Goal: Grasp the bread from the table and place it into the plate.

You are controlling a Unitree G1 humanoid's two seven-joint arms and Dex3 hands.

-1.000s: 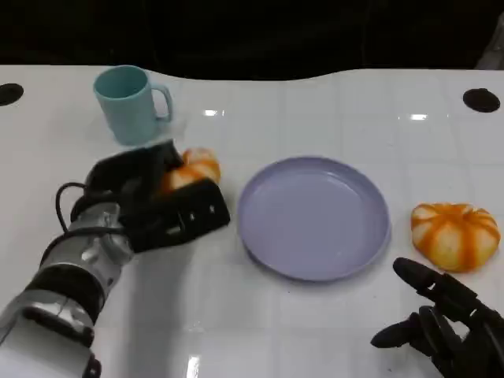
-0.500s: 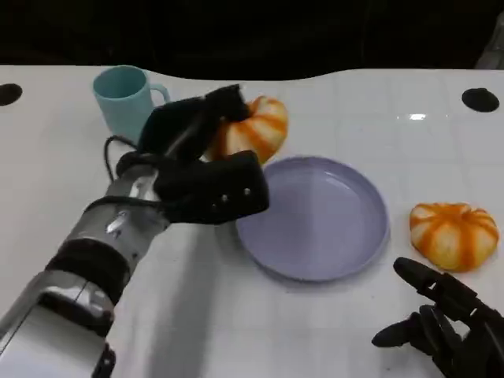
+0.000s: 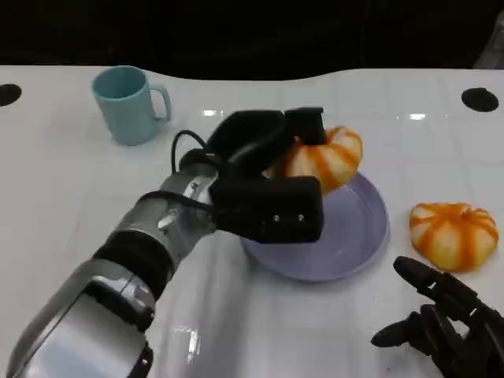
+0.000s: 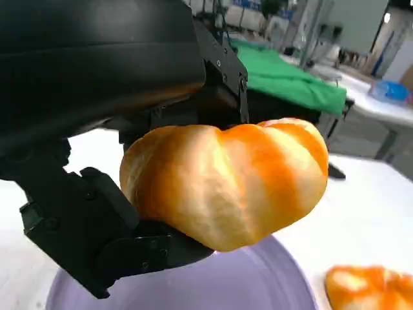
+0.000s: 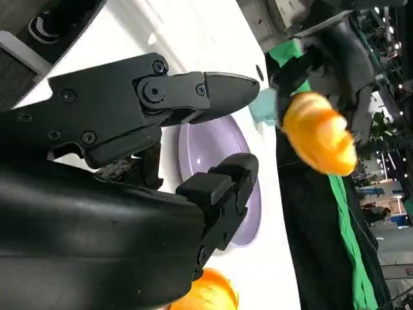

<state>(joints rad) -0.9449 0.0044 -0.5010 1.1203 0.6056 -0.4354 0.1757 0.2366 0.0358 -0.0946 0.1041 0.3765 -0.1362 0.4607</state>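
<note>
Left hand [image 3: 264, 185] raised, fingers clasped; right hand [image 3: 445, 327] low, spread.

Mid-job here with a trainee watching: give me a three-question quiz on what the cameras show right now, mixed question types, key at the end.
1. True or false: the left hand holds a bread above the plate.
2. Multiple choice: where is the second bread?
A. in the plate
B. on the table, to the right of the plate
C. inside the cup
3. Fill in: the right hand holds ____.

Key: 1 true; 2 B; 3 nothing, its fingers are apart.
</note>
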